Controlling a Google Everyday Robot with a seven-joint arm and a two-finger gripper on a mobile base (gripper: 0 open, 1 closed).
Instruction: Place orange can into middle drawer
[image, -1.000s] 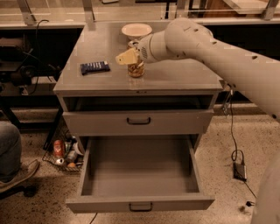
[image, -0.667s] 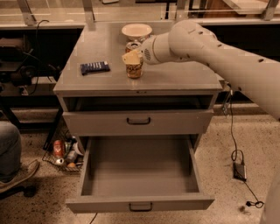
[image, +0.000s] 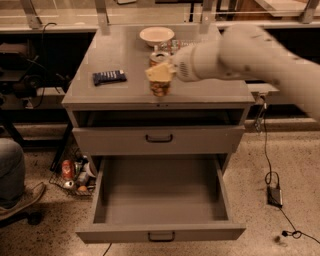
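Gripper (image: 161, 75) is pinching orange can (image: 160, 90) at worktop (image: 110, 95) front; you're needing to bring it fwd & down into middle drawer (image: 160, 197).

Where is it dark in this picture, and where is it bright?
Camera view: dark shadow fills the gap under the cabinet top; that top is well lit, where the pincer is at the orange can; the open middle drawer is evenly lit inside.
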